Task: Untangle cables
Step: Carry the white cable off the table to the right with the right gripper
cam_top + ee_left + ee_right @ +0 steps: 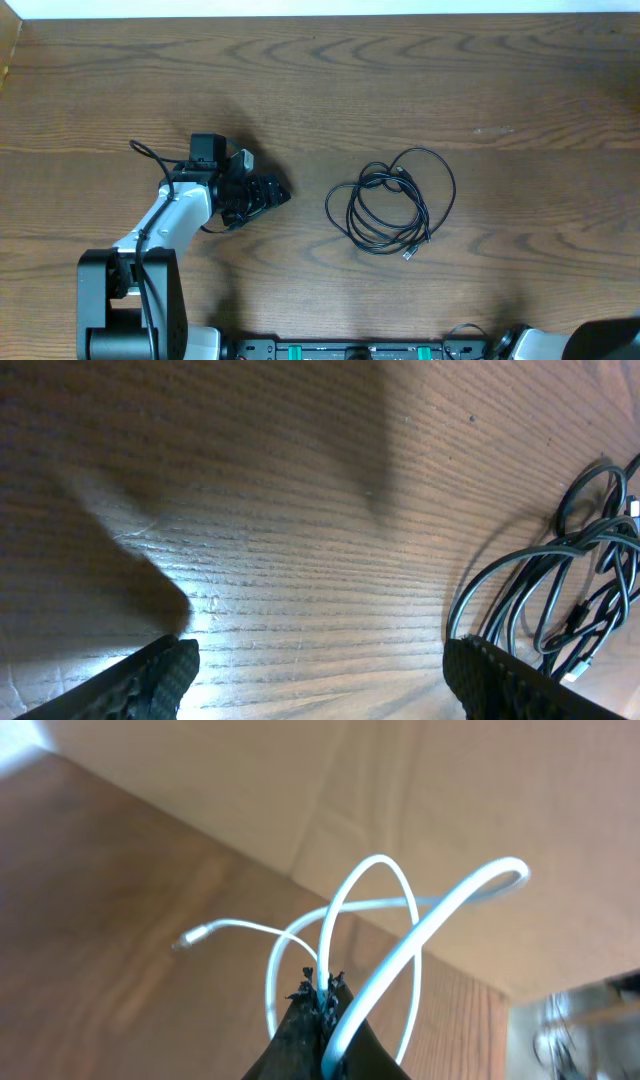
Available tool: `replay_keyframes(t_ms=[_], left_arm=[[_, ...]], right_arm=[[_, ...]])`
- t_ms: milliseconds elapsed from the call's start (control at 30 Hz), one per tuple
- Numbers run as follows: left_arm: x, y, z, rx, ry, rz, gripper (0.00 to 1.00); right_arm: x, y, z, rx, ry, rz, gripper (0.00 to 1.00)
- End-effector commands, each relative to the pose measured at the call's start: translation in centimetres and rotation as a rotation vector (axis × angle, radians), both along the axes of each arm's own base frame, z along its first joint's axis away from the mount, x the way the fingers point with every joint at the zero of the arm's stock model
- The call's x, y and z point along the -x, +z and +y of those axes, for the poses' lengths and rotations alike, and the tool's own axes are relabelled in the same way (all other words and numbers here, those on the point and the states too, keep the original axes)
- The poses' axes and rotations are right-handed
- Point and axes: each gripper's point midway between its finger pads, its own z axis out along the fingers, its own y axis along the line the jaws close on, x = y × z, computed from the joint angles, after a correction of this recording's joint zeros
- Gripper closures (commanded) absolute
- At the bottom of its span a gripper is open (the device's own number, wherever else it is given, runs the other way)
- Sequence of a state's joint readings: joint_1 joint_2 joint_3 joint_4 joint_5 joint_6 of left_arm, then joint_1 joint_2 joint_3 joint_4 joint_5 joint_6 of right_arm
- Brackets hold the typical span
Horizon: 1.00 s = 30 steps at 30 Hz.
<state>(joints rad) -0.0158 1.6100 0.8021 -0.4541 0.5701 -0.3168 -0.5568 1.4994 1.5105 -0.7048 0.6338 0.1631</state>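
— Where does the black cable coil point(390, 208) lie with regard to the left gripper point(272, 192)?

— On the table point(450, 80), to the gripper's right and apart from it. The fingers point(150, 678) stand wide apart and hold nothing. In the left wrist view the coil's nearest loops come up beside the finger on that side, though whether they touch it cannot be told.

— And the coil itself?

— Several loose black loops overlapping one another, with a small pale plug point(408, 256) sticking out at the edge nearest the robot's base.

— What of the white cable point(378, 860)?

— The right gripper point(322, 1000) is clamped shut on it. Two white loops rise out of the pinched fingertips, and a thin end with a small plug point(185, 942) trails off to one side. Where this lies from the black coil the pictures do not show.

— Anything around the coil, or between it and the left gripper?

— Only bare wood between them. Behind the white loops stands a tan cardboard panel point(450, 790).

— The arms' pose?

— The left arm point(165, 215) reaches from its base out over the table, its wrist low and left of the black coil. Of the right arm point(600, 340), overhead shows only a sliver at the picture's edge.
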Motion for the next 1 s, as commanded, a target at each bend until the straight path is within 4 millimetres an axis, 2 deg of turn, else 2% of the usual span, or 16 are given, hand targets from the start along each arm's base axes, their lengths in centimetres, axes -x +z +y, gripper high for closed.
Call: replay_keyframes(t_ms=[0, 67, 133, 233, 300, 367, 467, 533, 633, 667, 733, 800, 833, 867, 933, 967], left_arm=[[-0.2, 0.4, 0.2, -0.007, -0.001, -0.014, 0.15], [-0.2, 0.4, 0.2, -0.007, -0.001, -0.014, 0.15], [-0.2, 0.4, 0.2, -0.007, -0.001, -0.014, 0.15], [-0.2, 0.4, 0.2, -0.007, -0.001, -0.014, 0.15], [-0.2, 0.4, 0.2, -0.007, -0.001, -0.014, 0.15], [-0.2, 0.4, 0.2, -0.007, -0.002, -0.014, 0.15], [-0.2, 0.4, 0.2, -0.007, -0.001, -0.014, 0.15], [-0.2, 0.4, 0.2, -0.007, -0.001, -0.014, 0.15], [-0.2, 0.4, 0.2, -0.007, -0.001, -0.014, 0.15], [-0.2, 0.4, 0.2, -0.007, -0.001, -0.014, 0.15], [-0.2, 0.4, 0.2, -0.007, -0.001, -0.014, 0.15], [-0.2, 0.4, 0.2, -0.007, -0.001, -0.014, 0.15], [-0.2, 0.4, 0.2, -0.007, -0.001, -0.014, 0.15], [-0.2, 0.4, 0.2, -0.007, -0.001, -0.014, 0.15], [-0.2, 0.4, 0.2, -0.007, -0.001, -0.014, 0.15], [-0.2, 0.4, 0.2, -0.007, -0.001, -0.014, 0.15]], right_arm=[[0.1, -4.1, -3.7, -0.117, 0.005, 0.005, 0.98], [1.1, -5.7, -6.2, -0.121, -0.026, 0.043, 0.98], [2.6, -8.2, -8.9, -0.147, -0.064, 0.091, 0.99], [3.4, -10.9, -11.0, -0.194, -0.064, 0.102, 0.99], [3.0, -12.2, -12.2, -0.218, -0.011, 0.079, 0.99], [1.9, -12.5, -13.0, -0.215, 0.082, 0.055, 0.99], [0.5, -11.6, -14.4, -0.137, 0.228, 0.065, 0.99], [1.6, -10.7, -15.9, -0.064, 0.213, 0.125, 0.99], [3.8, -10.3, -17.6, -0.044, 0.119, 0.101, 0.98], [4.3, -10.7, -17.9, -0.066, 0.099, 0.074, 0.94], [4.8, -12.2, -17.7, -0.146, 0.088, 0.002, 0.7], [4.7, -14.7, -17.0, -0.255, 0.138, -0.048, 0.53], [4.7, -15.5, -16.8, -0.287, 0.149, -0.052, 0.39], [4.9, -16.3, -16.4, -0.323, 0.154, -0.05, 0.16], [4.9, -16.3, -15.9, -0.343, 0.149, -0.063, 0.14], [4.7, -16.0, -15.8, -0.347, 0.144, -0.083, 0.05]])
